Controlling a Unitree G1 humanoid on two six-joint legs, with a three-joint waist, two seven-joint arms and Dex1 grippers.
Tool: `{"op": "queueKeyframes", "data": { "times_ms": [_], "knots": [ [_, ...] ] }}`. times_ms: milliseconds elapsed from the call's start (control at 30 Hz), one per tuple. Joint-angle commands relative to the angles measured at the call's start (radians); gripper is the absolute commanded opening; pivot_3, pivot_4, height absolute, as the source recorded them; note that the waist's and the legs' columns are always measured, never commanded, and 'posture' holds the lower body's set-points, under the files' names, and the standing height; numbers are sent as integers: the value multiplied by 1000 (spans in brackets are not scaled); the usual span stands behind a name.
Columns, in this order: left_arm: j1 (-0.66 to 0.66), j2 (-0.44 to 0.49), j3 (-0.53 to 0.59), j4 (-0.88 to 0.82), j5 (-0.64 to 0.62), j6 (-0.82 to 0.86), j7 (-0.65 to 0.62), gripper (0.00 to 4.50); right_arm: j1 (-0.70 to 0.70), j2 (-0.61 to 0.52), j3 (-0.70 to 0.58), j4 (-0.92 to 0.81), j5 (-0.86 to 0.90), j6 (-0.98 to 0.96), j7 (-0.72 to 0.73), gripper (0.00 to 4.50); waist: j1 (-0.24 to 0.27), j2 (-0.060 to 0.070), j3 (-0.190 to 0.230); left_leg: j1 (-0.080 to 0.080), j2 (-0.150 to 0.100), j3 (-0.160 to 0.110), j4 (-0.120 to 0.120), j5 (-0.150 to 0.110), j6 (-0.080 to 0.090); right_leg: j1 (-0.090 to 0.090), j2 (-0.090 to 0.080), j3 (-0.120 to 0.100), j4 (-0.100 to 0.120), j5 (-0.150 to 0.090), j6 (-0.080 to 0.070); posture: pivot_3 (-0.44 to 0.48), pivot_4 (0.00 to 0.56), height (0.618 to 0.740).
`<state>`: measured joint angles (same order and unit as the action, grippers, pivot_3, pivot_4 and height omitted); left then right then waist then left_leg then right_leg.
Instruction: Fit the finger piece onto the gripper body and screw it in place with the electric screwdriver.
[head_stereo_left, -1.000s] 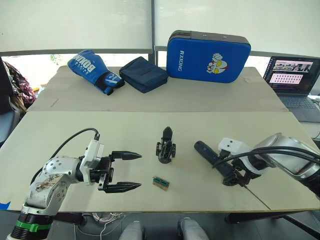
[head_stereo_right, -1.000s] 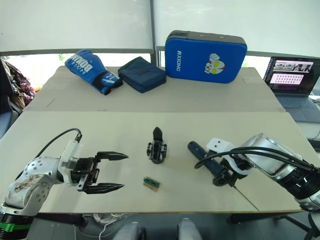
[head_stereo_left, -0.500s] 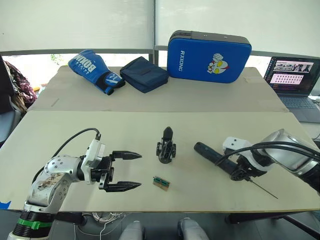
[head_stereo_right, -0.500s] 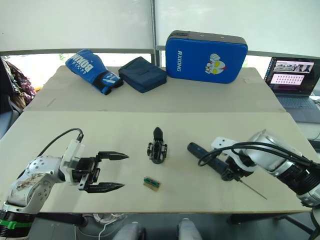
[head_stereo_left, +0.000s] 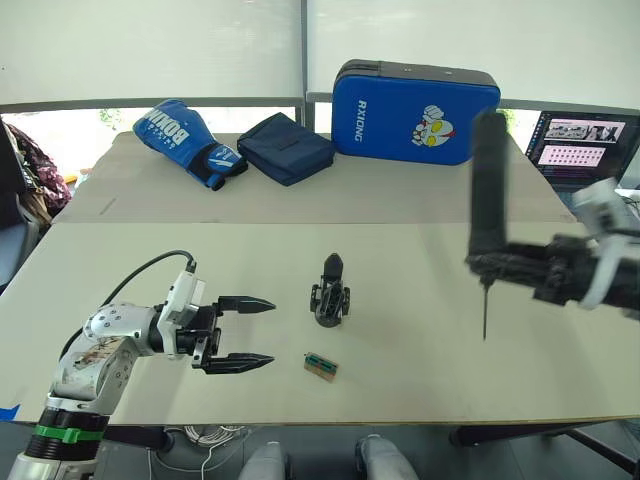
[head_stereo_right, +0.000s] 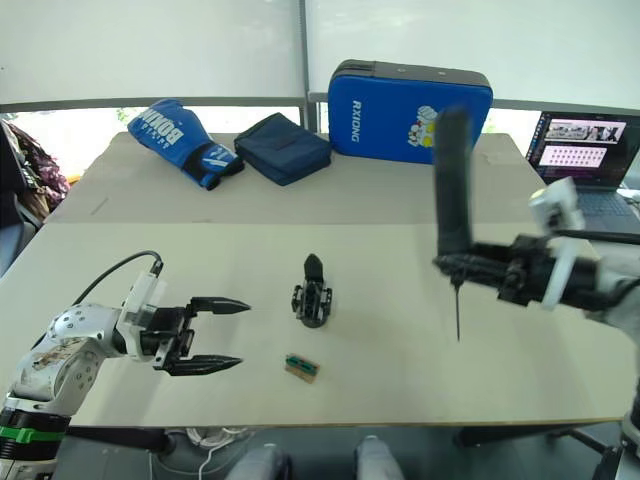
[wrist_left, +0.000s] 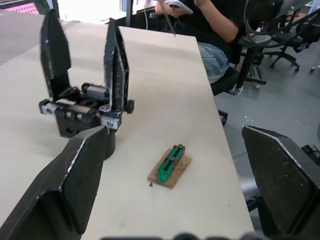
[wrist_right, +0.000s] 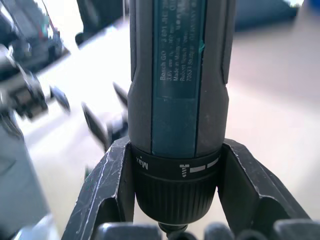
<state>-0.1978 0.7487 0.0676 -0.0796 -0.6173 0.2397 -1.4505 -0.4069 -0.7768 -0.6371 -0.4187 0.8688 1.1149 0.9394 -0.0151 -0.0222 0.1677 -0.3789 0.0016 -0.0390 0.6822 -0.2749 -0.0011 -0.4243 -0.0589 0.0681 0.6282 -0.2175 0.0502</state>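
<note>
From my head camera, my right gripper (head_stereo_left: 492, 265) clamps the electric screwdriver (head_stereo_left: 488, 190) upright above the table (head_stereo_left: 400, 300), bit pointing down. My left gripper (head_stereo_left: 245, 333) is wide open and empty, near the gripper body (head_stereo_left: 331, 293) standing mid-table.

My left wrist view shows the gripper body (wrist_left: 85, 95) beside a small green-and-tan block (wrist_left: 171, 165).

My right wrist view shows my fingers (wrist_right: 107, 185) closed around the screwdriver's collar.

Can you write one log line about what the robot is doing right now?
right end effector: shut on long dark electric screwdriver, upright, bit down | left end effector: open | small black gripper body: on table
</note>
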Motion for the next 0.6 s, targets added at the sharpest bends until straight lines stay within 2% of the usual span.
{"op": "queueKeyframes", "data": {
  "times_ms": [33,133,200,267,467,600],
  "knots": [
    [-22,7,5,19,14,-34,-29,4500,-4,83,-19,-162,124,-121,-55,1889,-3,1,0,0,0,1,0,0,0,0,0,1,0,0,0,0,150,740],
    [-22,-3,10,22,-2,-10,-20,4500,17,138,58,-251,165,-189,-64,1889,-4,1,0,0,0,0,0,0,0,-1,0,1,1,0,0,0,150,740],
    [-7,-12,5,9,1,-14,-11,4500,59,196,181,-333,61,-365,12,1889,-3,1,0,0,0,0,0,0,0,-1,-1,1,1,0,0,0,150,740],
    [4,-20,1,4,9,-25,-6,4500,82,254,277,-359,9,-458,9,1889,-5,1,0,0,0,0,0,0,0,-1,-1,0,1,0,0,0,150,740],
    [11,-63,-35,36,74,-96,2,4500,143,287,483,-272,-181,-701,103,1889,2,1,0,0,-1,0,1,0,0,0,-1,0,1,0,0,0,150,740],
    [-3,-97,-70,86,145,-180,9,4500,133,303,576,-192,-242,-801,137,1889,-1,1,0,2,-1,0,1,0,0,1,-1,0,1,0,0,0,150,740]
  ]
}}
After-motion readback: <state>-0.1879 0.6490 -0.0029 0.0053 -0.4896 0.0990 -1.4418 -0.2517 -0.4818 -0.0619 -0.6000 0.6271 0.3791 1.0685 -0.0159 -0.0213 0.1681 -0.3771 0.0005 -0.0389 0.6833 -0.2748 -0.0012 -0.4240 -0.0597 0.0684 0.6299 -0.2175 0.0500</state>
